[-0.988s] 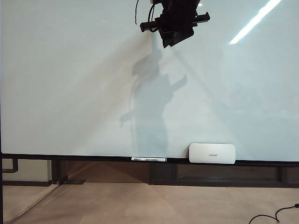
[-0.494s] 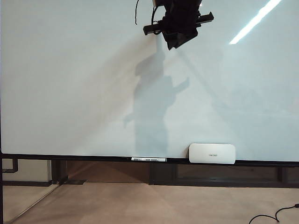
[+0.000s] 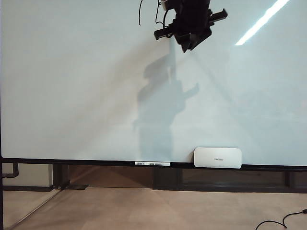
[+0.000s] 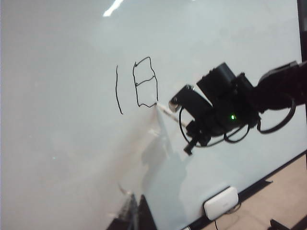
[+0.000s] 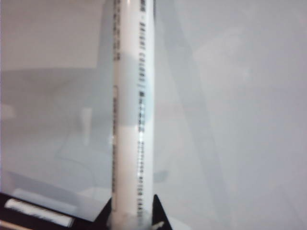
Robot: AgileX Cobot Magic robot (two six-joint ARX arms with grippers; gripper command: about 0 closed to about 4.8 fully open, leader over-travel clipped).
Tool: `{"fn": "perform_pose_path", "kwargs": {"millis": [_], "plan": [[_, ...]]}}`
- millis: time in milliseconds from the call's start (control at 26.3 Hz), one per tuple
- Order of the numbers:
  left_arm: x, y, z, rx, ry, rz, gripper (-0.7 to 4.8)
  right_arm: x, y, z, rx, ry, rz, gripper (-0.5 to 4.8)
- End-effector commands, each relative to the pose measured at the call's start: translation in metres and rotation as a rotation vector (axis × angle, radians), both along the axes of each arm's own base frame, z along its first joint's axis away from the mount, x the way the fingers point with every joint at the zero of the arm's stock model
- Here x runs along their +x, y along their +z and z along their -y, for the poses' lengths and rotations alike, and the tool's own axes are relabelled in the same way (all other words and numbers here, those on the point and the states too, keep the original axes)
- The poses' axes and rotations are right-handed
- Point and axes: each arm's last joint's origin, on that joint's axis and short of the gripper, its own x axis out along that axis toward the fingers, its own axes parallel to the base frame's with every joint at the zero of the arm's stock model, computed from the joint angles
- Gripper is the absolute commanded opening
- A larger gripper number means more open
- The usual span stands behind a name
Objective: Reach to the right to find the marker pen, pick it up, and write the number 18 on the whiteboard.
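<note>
Whiteboard (image 3: 72, 96) is faced, 18 (image 4: 137, 84) drawn on it. Right gripper (image 4: 178, 106) is clamped on the pen (image 5: 133, 120), whose long axis runs from the fingers to the 8's lower corner. Left gripper is empty.

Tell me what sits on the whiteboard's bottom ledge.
On the whiteboard ledge: a white eraser and a flat white label. The right gripper holds the marker pen high above; the left gripper is empty.

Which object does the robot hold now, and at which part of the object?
The right gripper holds the marker pen near the rear end of its white barrel; the tip is at the whiteboard. The left gripper is empty.
</note>
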Motion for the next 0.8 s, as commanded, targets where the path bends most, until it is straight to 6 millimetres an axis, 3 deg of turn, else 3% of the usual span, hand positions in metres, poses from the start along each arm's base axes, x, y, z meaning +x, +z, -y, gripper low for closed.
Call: {"fn": "perform_pose_path", "kwargs": {"millis": [38, 418, 608, 798], "plan": [[-0.001, 0.001, 0.0, 0.008, -0.025, -0.002, -0.05, -0.003, 0.01, 0.006, 0.008, -0.046, 0.03, -0.03], [-0.006, 0.0, -0.002, 0.008, -0.02, -0.007, -0.05, -0.014, 0.02, 0.007, 0.02, -0.013, 0.022, -0.03], [-0.015, 0.005, -0.008, 0.028, 0.043, -0.078, -0.05, -0.045, 0.051, 0.005, 0.051, 0.047, 0.059, -0.03], [-0.032, 0.019, -0.018, 0.036, 0.157, -0.073, -0.05, -0.085, 0.091, 0.017, 0.09, 0.085, 0.124, -0.03]]}}
